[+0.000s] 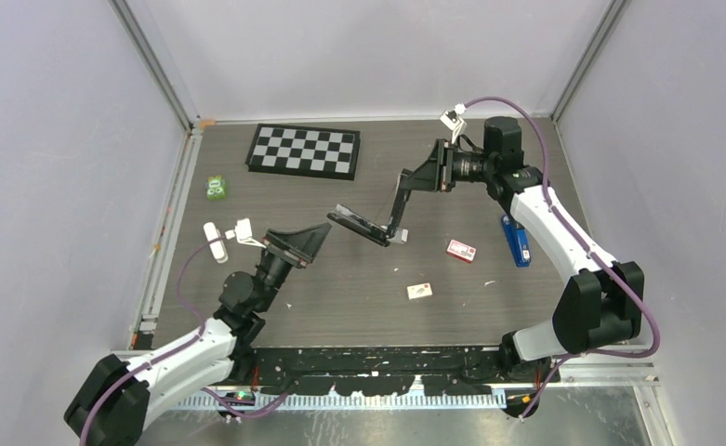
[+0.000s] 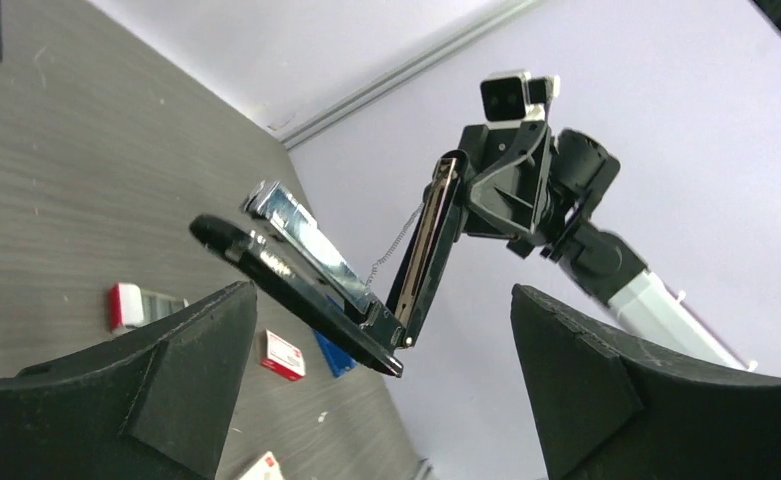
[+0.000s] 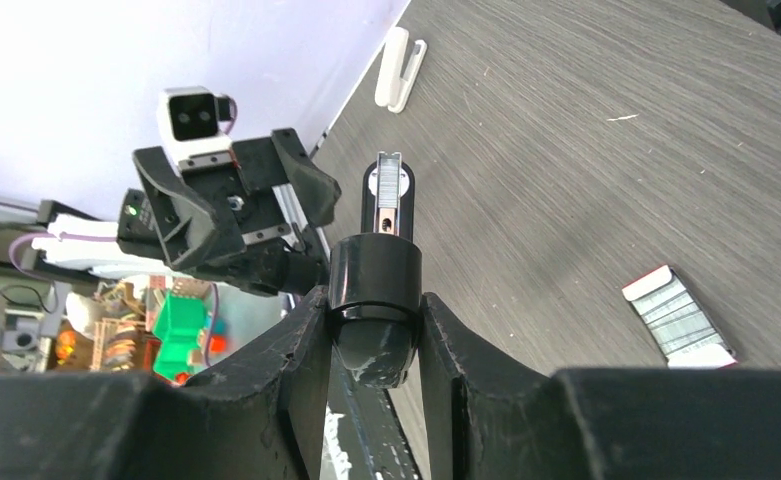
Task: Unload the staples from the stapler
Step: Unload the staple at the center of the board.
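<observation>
The black stapler (image 1: pixel 366 226) hangs swung open near the middle of the table. My right gripper (image 1: pixel 416 179) is shut on its top cover (image 3: pixel 374 300), holding that arm nearly upright. Below it, the base (image 2: pixel 296 292) and the shiny metal magazine (image 2: pixel 308 242) fan out from the hinge toward the left. A strip of staples (image 3: pixel 394 176) shows in the magazine channel in the right wrist view. My left gripper (image 1: pixel 309 239) stands open just left of the stapler's free end, with nothing between its fingers (image 2: pixel 176 370).
A checkerboard (image 1: pixel 303 150) lies at the back. A green block (image 1: pixel 216 188) and a white clip (image 1: pixel 215 242) sit at the left. A red staple box (image 1: pixel 461 251), a smaller box (image 1: pixel 420 291) and a blue tool (image 1: pixel 517 240) lie right of the stapler.
</observation>
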Available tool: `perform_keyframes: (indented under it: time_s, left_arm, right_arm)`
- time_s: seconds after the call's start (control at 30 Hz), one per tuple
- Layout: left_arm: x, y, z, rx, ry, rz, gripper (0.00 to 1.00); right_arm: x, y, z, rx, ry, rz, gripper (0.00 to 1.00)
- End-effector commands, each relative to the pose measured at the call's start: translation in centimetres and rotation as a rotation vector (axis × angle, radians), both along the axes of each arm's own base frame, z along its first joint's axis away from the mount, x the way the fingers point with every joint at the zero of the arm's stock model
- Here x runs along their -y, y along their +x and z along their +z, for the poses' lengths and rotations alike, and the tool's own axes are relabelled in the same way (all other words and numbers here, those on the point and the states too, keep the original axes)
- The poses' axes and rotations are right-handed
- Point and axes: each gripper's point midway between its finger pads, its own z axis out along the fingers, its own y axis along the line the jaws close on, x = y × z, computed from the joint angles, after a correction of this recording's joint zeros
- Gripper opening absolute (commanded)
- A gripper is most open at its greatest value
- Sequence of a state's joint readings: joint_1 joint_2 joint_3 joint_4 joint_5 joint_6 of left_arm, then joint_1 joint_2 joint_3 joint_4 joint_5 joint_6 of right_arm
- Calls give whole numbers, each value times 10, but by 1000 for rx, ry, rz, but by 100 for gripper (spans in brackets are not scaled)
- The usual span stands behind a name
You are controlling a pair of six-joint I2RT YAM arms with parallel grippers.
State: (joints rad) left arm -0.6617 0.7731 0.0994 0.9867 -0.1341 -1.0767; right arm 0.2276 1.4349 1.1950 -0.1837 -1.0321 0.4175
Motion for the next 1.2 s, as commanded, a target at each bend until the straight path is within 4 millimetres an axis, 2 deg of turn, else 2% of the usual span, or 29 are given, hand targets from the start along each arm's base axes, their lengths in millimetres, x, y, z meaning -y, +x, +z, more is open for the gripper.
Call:
perform_keyframes:
  time_s: [0.0,0.13,0.27,0.4,0.47,0.57,0.73,0.8,0.87,1.0,1.03,1.1,1.17]
  left_arm:
    - [-4,8,-3,-152,-151,6,99]
    - [2,13,-9,-248,-191,-16,99]
    - [12,19,-4,-267,-203,-39,98]
    - [19,29,-10,-316,-221,-24,99]
    - [24,36,-6,-312,-243,-26,97]
    - [35,45,2,-295,-279,-51,88]
    - [44,63,-3,-321,-330,-33,74]
    - [40,70,-8,-324,-352,1,61]
    - [35,75,-14,-337,-371,40,46]
    - [19,81,-44,-422,-415,131,4]
    - [15,80,-53,-459,-437,147,0]
    - [11,78,-74,-552,-469,169,0]
    - [9,72,-113,-735,-438,227,0]
  right_arm:
    - [-7,-4,51,30,100,-50,1]
    - [-8,1,61,18,158,-90,1]
    - [-10,7,58,-28,201,-112,1]
    - [-12,9,52,-65,238,-122,1]
    - [-12,9,47,-77,251,-134,1]
    - [-14,10,35,-104,260,-150,1]
    - [-14,9,27,-132,275,-161,1]
    - [-12,10,15,-150,262,-189,1]
    - [-9,9,-10,-200,237,-232,1]
    - [1,10,-59,-319,212,-346,1]
    - [4,12,-70,-357,210,-383,1]
    - [11,15,-99,-451,183,-466,1]
    - [18,18,-134,-541,126,-565,1]
